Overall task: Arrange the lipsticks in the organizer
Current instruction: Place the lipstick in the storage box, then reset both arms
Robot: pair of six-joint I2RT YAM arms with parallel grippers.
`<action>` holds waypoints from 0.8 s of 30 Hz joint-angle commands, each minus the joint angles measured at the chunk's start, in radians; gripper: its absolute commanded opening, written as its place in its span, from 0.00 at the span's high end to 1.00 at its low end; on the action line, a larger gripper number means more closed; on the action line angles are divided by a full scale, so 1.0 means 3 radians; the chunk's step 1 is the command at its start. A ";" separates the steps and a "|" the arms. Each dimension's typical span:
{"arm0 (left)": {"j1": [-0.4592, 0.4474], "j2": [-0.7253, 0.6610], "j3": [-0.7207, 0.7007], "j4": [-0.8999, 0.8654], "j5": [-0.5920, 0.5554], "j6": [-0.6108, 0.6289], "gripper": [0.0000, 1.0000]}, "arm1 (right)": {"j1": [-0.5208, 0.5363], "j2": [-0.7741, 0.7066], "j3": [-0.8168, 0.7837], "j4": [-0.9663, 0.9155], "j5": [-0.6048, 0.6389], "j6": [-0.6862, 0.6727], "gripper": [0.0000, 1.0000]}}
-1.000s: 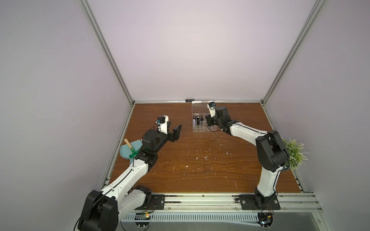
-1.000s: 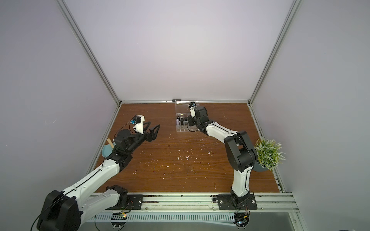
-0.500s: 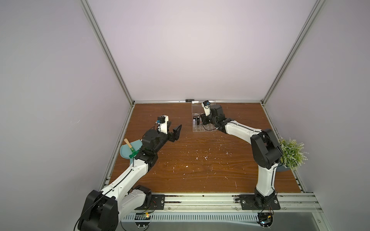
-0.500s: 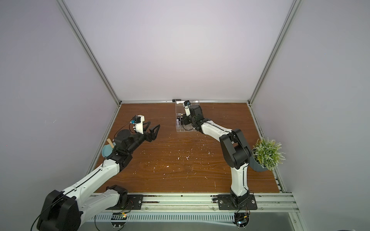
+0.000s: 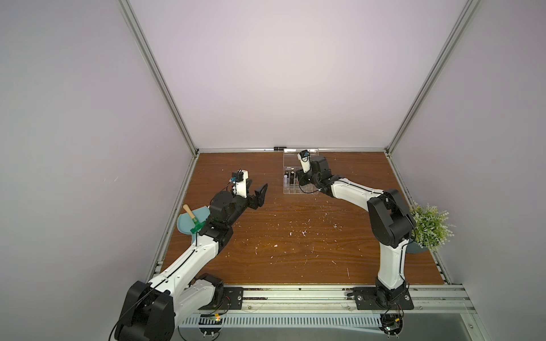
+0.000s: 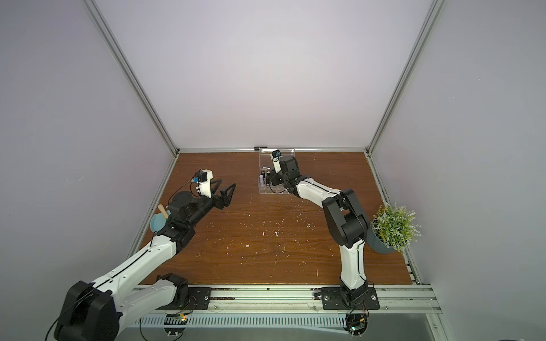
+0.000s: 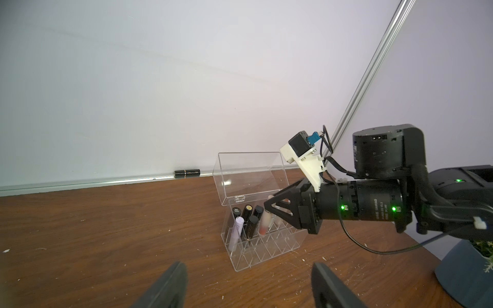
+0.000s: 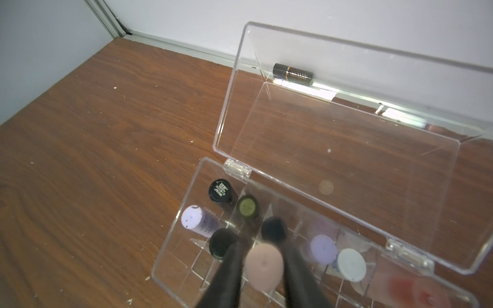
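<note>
Though I cannot tell whether they pinch it, the right fingers (image 8: pixel 232 272) flank the peach lipstick (image 8: pixel 264 268) standing on end inside the organizer (image 8: pixel 173 278); the left fingers (image 7: pixel 166 288) hang spread, well off it.

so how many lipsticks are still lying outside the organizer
1: a black lipstick lying on its side at the foot of the back wall, close to the organizer. Others could be hidden from these views.
</note>
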 commanded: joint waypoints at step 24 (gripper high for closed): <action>0.1211 0.0710 -0.0962 0.1634 -0.1241 0.0275 0.03 | -0.0981 -0.1914 -0.2294 0.0898 0.1074 -0.0197 0.01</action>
